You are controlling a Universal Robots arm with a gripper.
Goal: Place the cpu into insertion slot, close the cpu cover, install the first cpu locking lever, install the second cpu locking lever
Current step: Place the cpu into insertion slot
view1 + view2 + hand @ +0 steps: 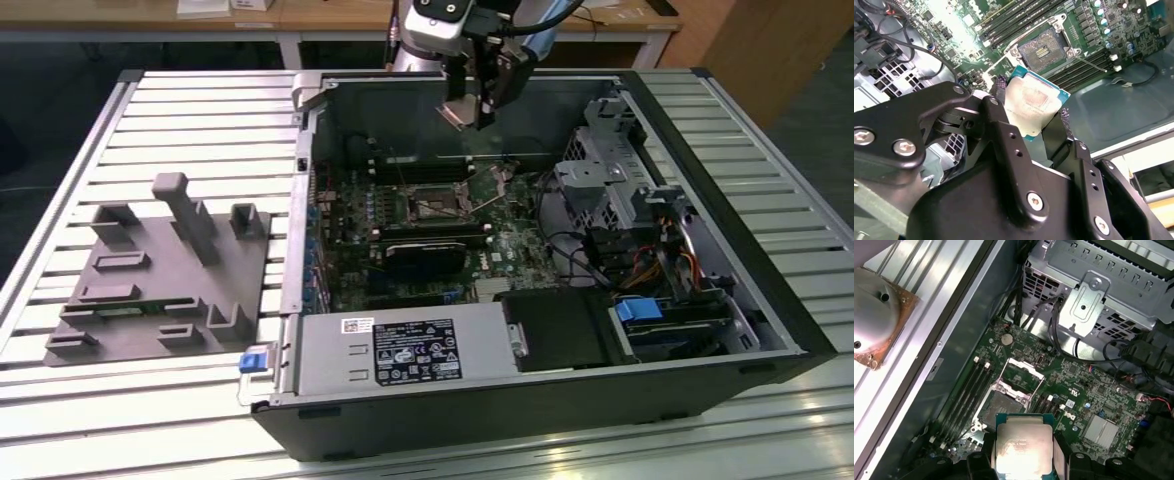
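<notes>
Step in hand: we judge it to be the first of the four, placing the cpu; nothing is seated yet.
Fingers: the black gripper (1031,102) has its fingers (1063,120) closed on two opposite edges of the cpu (1034,100), a small flat square chip with a pale silver-grey metal top.
Where the cpu is: held in the air above the green motherboard, apart from the insertion slot (1043,50), a small square socket with a dark centre and silver rim.
Cover and lever: the cpu cover (1027,368), a thin silver frame plate, stands flipped open beside the slot; a thin metal lever rod (1089,62) sticks out free.
What the placing calls for: we reckon the chip must come square over the slot and go down level, clear of the raised cover.
Exterior view: it gives us the gripper (470,110) high over the open black computer case (534,420) on the slatted metal desk (200,110).
Wrist views: the first wrist view lines up cpu (1023,447) and slot (1002,407) together; the second wrist view shows the grip on the chip's edges.
</notes>
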